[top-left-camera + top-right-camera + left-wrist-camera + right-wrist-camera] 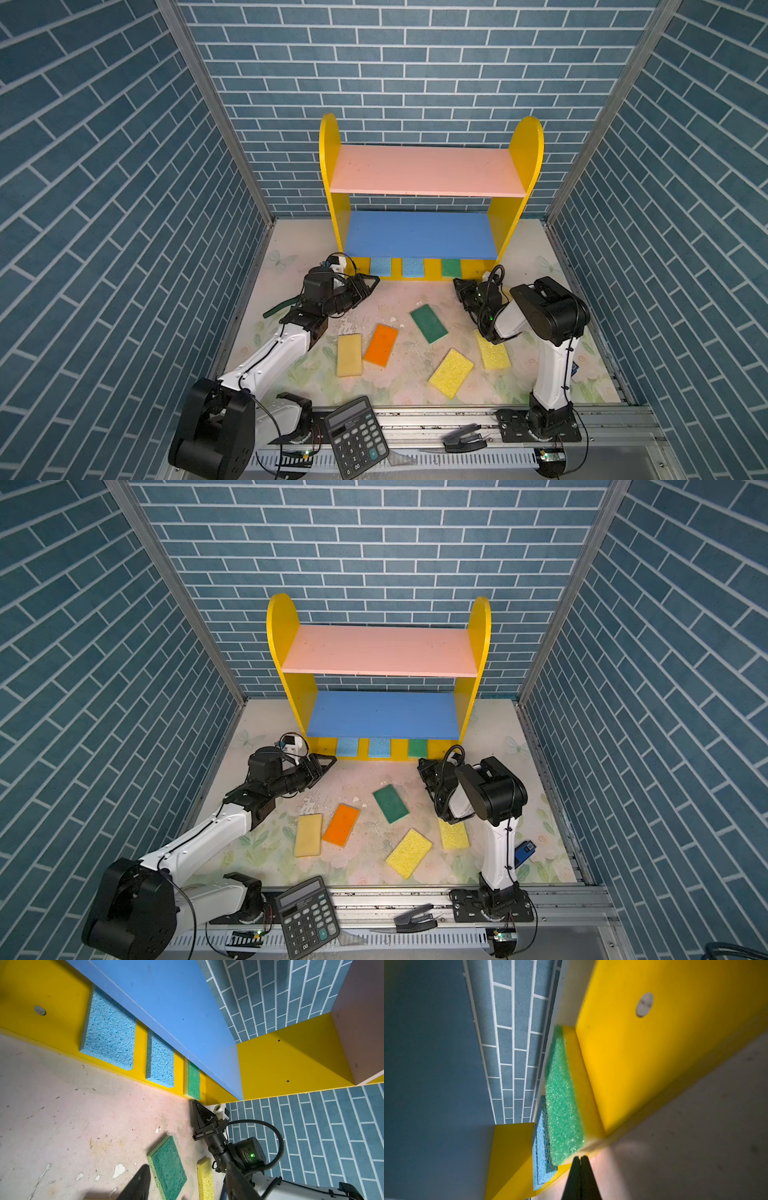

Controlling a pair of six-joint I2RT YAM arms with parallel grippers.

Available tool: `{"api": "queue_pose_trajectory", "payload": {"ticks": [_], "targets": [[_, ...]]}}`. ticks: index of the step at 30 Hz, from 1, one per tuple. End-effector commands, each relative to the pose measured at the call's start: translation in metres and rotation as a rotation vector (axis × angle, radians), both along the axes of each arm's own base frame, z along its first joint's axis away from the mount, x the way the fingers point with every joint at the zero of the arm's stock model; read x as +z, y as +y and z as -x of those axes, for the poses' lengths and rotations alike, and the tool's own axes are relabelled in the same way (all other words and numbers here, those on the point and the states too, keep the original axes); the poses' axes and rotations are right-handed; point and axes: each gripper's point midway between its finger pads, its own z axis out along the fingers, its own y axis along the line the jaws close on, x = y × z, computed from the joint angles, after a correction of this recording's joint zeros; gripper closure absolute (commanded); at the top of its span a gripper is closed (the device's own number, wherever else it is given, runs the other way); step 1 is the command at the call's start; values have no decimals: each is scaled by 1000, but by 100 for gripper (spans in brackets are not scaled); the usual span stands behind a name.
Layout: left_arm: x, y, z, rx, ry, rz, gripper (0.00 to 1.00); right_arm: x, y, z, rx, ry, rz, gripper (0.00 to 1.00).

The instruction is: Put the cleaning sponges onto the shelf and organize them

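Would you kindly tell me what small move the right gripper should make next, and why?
Probably a slight push forward. The shut right gripper sits with its tip at the front edge of the green sponge on the shelf. That edge seems to reach the base's lip, so a nudge would seat it deeper.

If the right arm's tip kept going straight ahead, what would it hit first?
Probably the green sponge lying on the shelf's yellow base; the right gripper, jaws shut, points at its near end, though depth is unclear.
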Motion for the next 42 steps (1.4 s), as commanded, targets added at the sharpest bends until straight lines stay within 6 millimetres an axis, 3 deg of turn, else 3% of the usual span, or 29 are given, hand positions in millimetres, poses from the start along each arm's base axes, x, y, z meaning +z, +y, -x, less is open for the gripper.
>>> {"api": "queue_pose_trajectory", "payload": {"ticks": [1,7,16,19,22,25,30,33,36,42], "targets": [[-2,0,0,-4,0,-1,41,-37,-7,4,-17,109,62,100],[-1,-2,-2,-12,4,-1,41,-41,-6,1,-21,114,62,100],[2,-2,-4,-13,1,-2,41,-41,-7,15,3,130,52,100],[5,-3,-3,-18,-7,0,41,-20,10,28,84,104,8,100],[11,-1,-4,-23,-25,-34,41,-3,29,51,194,117,83,100],[20,0,-6,-25,-49,-55,41,13,40,79,302,127,263,100],[25,3,-5,-21,-65,-57,41,43,33,111,451,105,585,100],[22,3,-4,-26,-65,-57,41,54,29,122,537,106,696,83],[21,8,-1,-23,-71,-58,41,51,27,130,576,129,739,65],[23,23,12,11,-107,-53,40,21,36,157,628,216,743,53]]}}
